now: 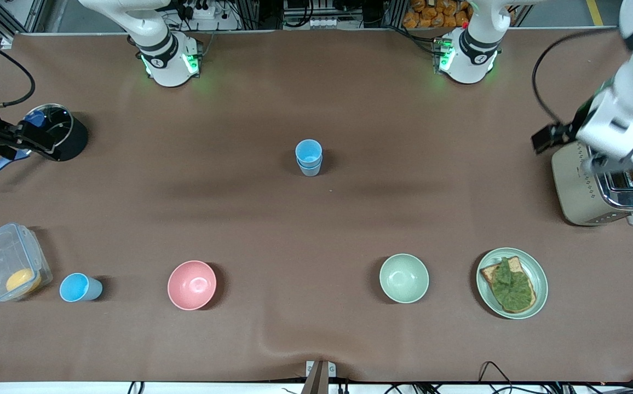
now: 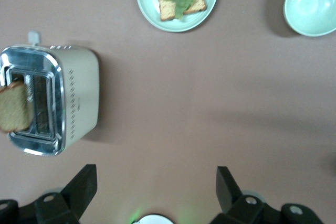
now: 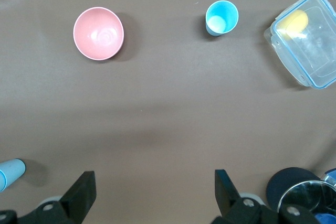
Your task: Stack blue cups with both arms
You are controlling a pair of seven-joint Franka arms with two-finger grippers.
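**A:** Start at the right arm's end of the table. What's there?

**B:** The right claw [image 1: 12,143] hangs over a black pot [image 1: 64,139], fingers [image 3: 81,192] spread wide, nothing between them. Nearer the front camera sits a clear box [image 1: 10,261] with something yellow inside. Just beside it stands a single blue cup [image 1: 79,287], upright and on its own.

**A:** And next along?

**B:** A pink bowl [image 1: 191,284], in the same row as that cup, apart from it.

**A:** Where are the other cups?

**B:** Mid-table, farther from the front camera than the bowls: stacked blue cups [image 1: 309,157], one nested in the other, well apart from the single cup.

**A:** Toward the left arm's end?

**B:** A pale green bowl [image 1: 403,278], then a green plate [image 1: 538,273] carrying toast topped with a lettuce leaf. Farther from the camera than the plate stands a toaster [image 1: 585,191] with a slice of bread in one slot.

**A:** The left claw?

**B:** The left claw [image 1: 620,158] hangs over the toaster, fingers [image 2: 84,184] wide, holding nothing.
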